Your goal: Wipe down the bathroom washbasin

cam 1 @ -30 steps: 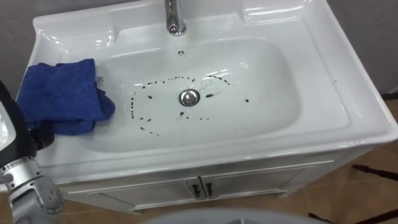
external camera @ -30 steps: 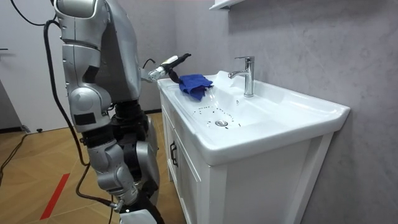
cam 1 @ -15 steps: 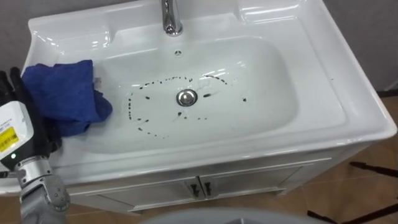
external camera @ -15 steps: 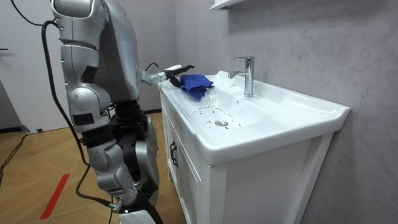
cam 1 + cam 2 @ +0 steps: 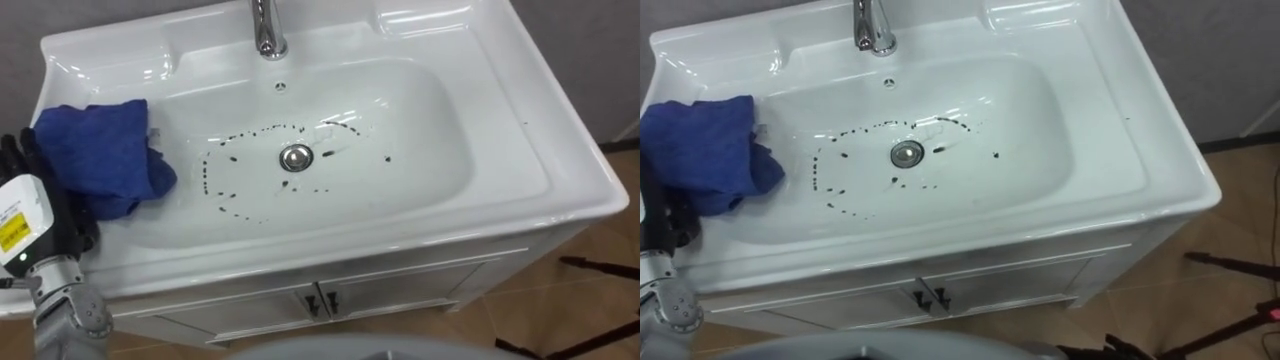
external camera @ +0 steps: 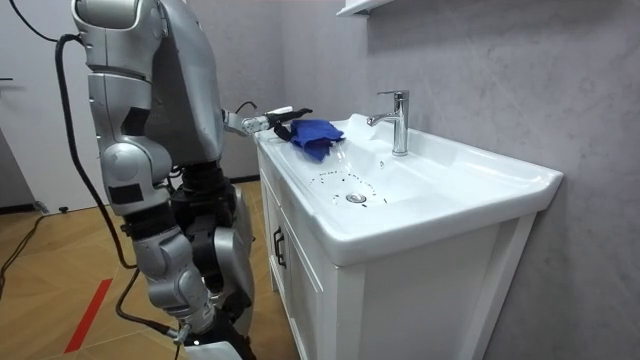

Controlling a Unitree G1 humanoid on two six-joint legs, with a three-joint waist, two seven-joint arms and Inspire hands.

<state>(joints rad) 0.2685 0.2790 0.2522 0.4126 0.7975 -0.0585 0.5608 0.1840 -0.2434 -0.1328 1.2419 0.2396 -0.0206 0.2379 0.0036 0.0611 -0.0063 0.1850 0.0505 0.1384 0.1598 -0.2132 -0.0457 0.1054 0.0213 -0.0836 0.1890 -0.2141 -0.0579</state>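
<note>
The white basin [image 5: 480,70] has a ring of dark specks [image 5: 213,188] around its drain [image 5: 295,156]. A crumpled blue cloth [image 5: 100,160] lies on the rim at the basin's left end and hangs a little into the bowl. My left hand [image 5: 28,222] is at the cloth's left edge. Its dark fingers [image 5: 14,152] lie straight along the cloth and touch it, holding nothing. In the room view the left hand [image 6: 268,120] reaches level with the rim to the cloth [image 6: 313,133].
A chrome faucet [image 5: 265,30] stands at the back middle of the rim. Below the front edge are white cabinet doors with dark handles [image 5: 322,302]. I stand at the vanity's front, on a wooden floor [image 6: 60,280].
My left hand has come down from a raised tilt to rim level and moved in beside the cloth. The cloth has not moved; the eye view shifted slightly.
</note>
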